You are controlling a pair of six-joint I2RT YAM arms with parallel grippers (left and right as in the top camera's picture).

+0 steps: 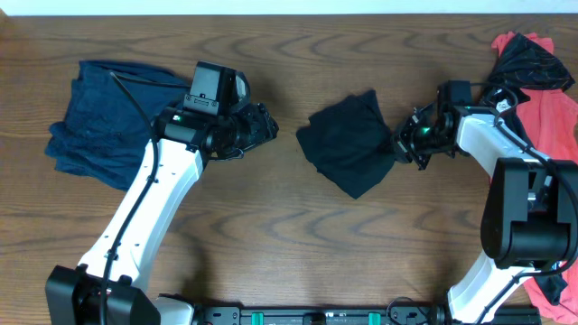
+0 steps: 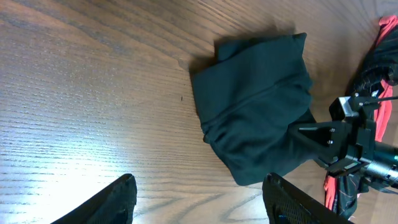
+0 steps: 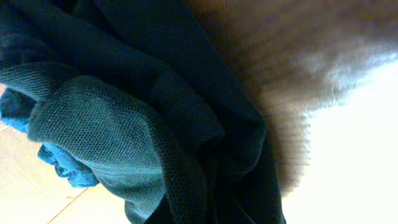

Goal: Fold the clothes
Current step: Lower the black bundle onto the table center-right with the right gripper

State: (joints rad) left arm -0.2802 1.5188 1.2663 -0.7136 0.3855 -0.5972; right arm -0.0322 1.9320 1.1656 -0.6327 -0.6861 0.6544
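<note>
It looks like a robotics lab bench. A wood-grain tabletop (image 1: pixel 271 244) carries a left arm (image 1: pixel 144 217) and right arm (image 1: pixel 519 208) rising from a black rail (image 1: pixel 298 316) at 6 o'clock. Garments lie about: blue heap (image 1: pixel 90 126) at 9, black cloth (image 1: pixel 348 144) centre, red pile (image 1: pixel 551 117) at 3.
</note>
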